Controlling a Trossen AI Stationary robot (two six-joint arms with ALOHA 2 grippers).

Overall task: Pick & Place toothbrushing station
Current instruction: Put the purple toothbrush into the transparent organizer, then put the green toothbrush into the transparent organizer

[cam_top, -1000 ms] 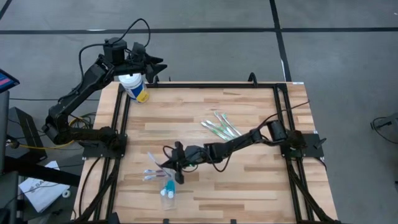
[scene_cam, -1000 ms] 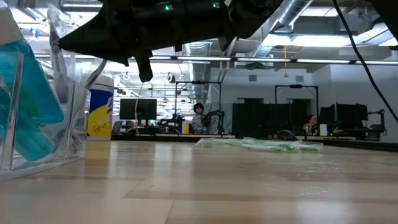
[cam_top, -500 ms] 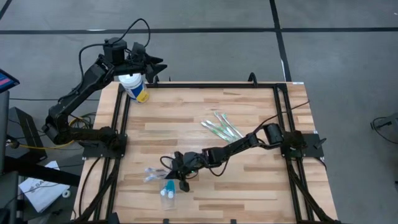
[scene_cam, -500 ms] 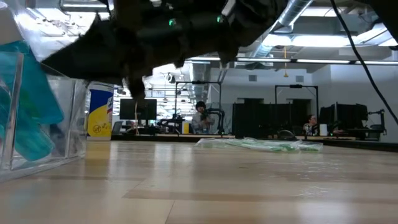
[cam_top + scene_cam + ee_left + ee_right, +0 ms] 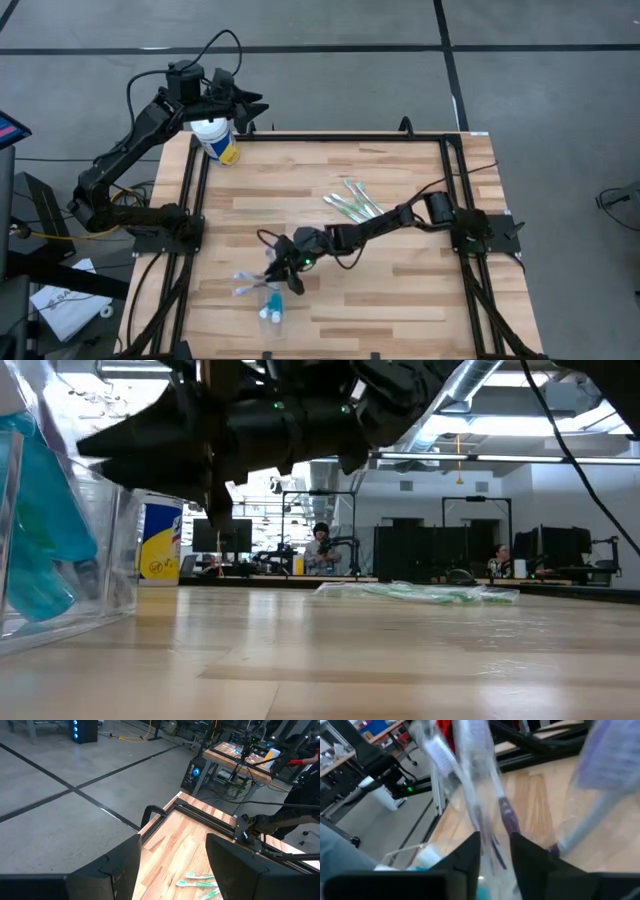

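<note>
Right tool at the toothbrush holder, near edge of the bench

The right tool (image 5: 280,274) sits low over the bench (image 5: 400,290) by its near edge, left of centre, fingers (image 5: 470,852) opening among the wrapped purple toothbrushes (image 5: 506,817). Just beside it lies the clear plastic holder (image 5: 268,298), with teal-and-white tubes (image 5: 35,550) inside. Pale green toothbrushes (image 5: 354,204) lie well apart, toward the bench's middle. The left tool (image 5: 240,108), fingers spread, hovers over the white-lidded canister (image 5: 216,138) at the far left corner.
</note>
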